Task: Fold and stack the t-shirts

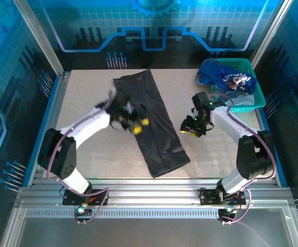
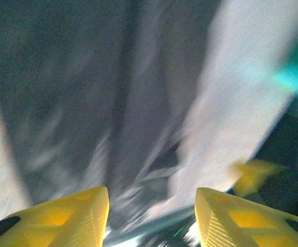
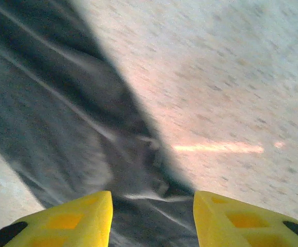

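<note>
Left tool (image 2: 151,205) and right tool (image 3: 153,205) gape empty at the charcoal-grey trousers (image 1: 161,144); pinch one layer and you'll undo their fold.

The pale speckled table (image 1: 87,92) carries a pair of charcoal-grey trousers, folded to a long strip, below the left gripper (image 1: 140,125) and just left of the right gripper (image 1: 191,133). A teal basket (image 1: 258,92) stands beyond the right gripper.

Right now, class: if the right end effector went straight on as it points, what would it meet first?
Most likely the creased edge of the charcoal-grey trousers, dead ahead of the right end effector; the bare table starts just beside that line.
</note>
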### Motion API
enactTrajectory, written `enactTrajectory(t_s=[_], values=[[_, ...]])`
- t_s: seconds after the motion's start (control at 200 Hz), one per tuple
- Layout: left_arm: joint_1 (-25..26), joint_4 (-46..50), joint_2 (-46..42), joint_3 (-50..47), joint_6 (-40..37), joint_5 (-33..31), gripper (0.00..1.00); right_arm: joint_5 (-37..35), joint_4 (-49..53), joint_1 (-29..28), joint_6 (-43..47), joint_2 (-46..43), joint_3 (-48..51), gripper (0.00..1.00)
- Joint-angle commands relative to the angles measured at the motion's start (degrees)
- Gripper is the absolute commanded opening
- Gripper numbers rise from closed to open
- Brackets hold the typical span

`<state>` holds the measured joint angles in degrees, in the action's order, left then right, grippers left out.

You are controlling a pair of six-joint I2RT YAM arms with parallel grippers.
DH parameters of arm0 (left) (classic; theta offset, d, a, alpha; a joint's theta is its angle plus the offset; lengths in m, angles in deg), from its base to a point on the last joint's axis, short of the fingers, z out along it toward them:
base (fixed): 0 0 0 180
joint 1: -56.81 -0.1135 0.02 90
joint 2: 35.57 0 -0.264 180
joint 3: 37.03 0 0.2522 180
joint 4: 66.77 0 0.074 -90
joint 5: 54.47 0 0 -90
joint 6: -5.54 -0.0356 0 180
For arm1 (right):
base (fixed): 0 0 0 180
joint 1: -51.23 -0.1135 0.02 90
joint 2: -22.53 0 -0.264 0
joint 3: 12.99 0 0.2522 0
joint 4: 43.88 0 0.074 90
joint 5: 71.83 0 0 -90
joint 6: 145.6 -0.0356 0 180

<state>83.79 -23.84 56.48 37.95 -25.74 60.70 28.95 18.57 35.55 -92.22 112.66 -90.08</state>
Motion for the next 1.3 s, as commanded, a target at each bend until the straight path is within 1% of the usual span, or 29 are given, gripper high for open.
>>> enactTrajectory(t_s=[0.0, 0.06, 0.125, 0.175, 0.23, 0.315, 0.395, 0.445, 0.51, 0.595, 0.67, 0.755, 0.825, 0.915, 0.965, 1.03, 1.14, 1.215, 1.296], values=[[7.71, 0.76, -4.56, -11.56, 6.78, 5.51, 0.52, 2.36, 3.70, 0.47, 4.90, -1.92, 4.34, 0.48], [12.70, -4.34, -5.14, -14.84, 10.64, 5.35, 0.53, 3.45, 2.56, 0.30, 4.81, -2.24, 6.27, 0.49], [16.64, -8.34, -3.45, -15.83, 13.64, 3.82, 0.54, 3.53, 1.12, -0.01, 5.11, -2.07, 8.15, 0.49], [17.73, -9.11, -2.63, -15.45, 15.40, 0.98, 0.54, 3.71, -0.46, 0.12, 5.64, -1.72, 9.11, 0.49], [17.12, -9.58, -4.11, -15.59, 17.89, -4.17, 0.51, 3.90, -2.10, -0.04, 6.40, -1.38, 9.21, 0.48], [13.03, -7.72, -8.59, -14.85, 21.36, -12.92, 0.46, 4.33, -3.71, -0.94, 7.79, -0.85, 6.94, 0.45], [6.63, -5.70, -11.28, -13.38, 22.89, -20.07, 0.44, 3.99, -5.38, -2.29, 8.88, 0.34, 3.36, 0.43], [1.79, -7.72, -10.93, -12.88, 23.42, -22.30, 0.40, 5.10, -7.68, -2.75, 8.94, 1.75, 1.00, 0.42], [-4.38, -12.86, -7.57, -11.17, 22.96, -23.35, 0.38, 6.14, -11.33, -3.48, 8.92, 4.96, -3.42, 0.41], [-10.46, -20.94, -0.04, -6.83, 21.11, -23.03, 0.37, 6.59, -14.91, -4.66, 8.81, 11.12, -10.78, 0.39], [-13.78, -25.62, 7.65, -1.01, 19.79, -21.56, 0.37, 7.51, -16.23, -5.22, 7.68, 18.09, -18.56, 0.37], [-16.10, -26.89, 16.03, 6.98, 19.81, -19.76, 0.37, 7.66, -16.05, -5.80, 6.01, 26.16, -27.27, 0.36], [-17.25, -27.82, 22.23, 13.60, 20.17, -17.79, 0.37, 7.48, -13.73, -6.20, 4.67, 32.47, -34.81, 0.35], [-18.09, -23.67, 29.78, 23.41, 18.09, -16.26, 0.37, 7.62, -12.13, -6.50, 2.56, 38.43, -41.19, 0.35], [-18.27, -21.85, 33.56, 27.83, 16.81, -15.59, 0.37, 6.23, -10.44, -6.64, 1.26, 40.84, -43.98, 0.35], [-18.28, -21.33, 37.96, 32.10, 15.83, -14.21, 0.36, 4.67, -7.77, -6.42, -1.04, 43.59, -46.70, 0.35], [-17.98, -19.23, 46.01, 41.02, 14.52, -9.17, 0.35, 2.80, -3.57, -5.40, -5.52, 47.75, -48.98, 0.35], [-17.22, -16.47, 51.16, 48.09, 12.78, -6.04, 0.34, 1.27, -2.26, -4.41, -8.31, 47.82, -47.58, 0.35], [-15.91, -12.02, 55.74, 56.22, 9.41, -5.66, 0.34, 0.60, -4.35, -3.37, -11.10, 45.86, -43.61, 0.35]])
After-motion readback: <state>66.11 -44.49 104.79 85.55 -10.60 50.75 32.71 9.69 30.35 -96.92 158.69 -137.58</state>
